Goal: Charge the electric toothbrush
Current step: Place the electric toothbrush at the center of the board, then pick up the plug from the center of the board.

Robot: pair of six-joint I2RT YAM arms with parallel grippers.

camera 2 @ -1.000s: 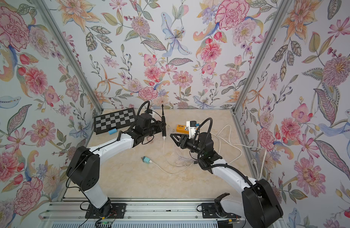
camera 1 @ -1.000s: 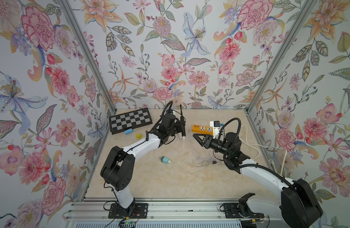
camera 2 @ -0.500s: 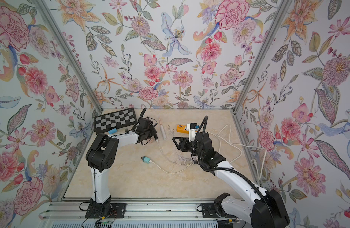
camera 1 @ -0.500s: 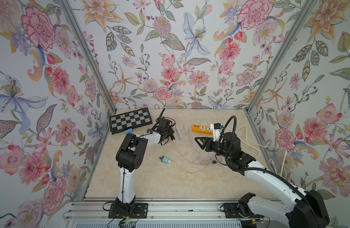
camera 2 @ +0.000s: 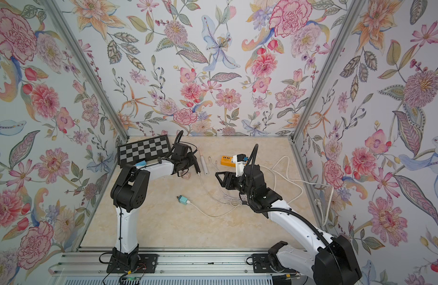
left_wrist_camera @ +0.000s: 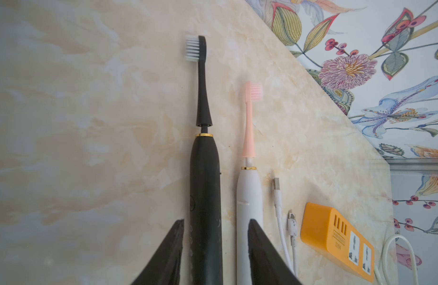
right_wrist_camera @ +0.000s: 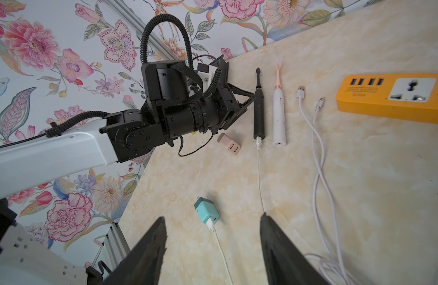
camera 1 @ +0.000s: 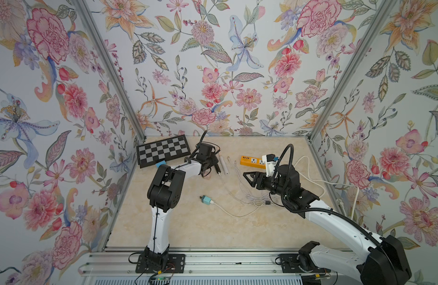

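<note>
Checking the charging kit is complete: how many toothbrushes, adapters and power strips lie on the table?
Toothbrushes: 2, a black brush and a white brush
Adapters: 2, a teal adapter and a pink adapter
Power strips: 1, the orange strip
Total: 5

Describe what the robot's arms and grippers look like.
The left arm and right arm have white tubular links with bulky black joints and wrists. A ribbed black hose loops over each wrist. The left gripper and right gripper have matte black wedge-shaped fingers tapering to points.
</note>
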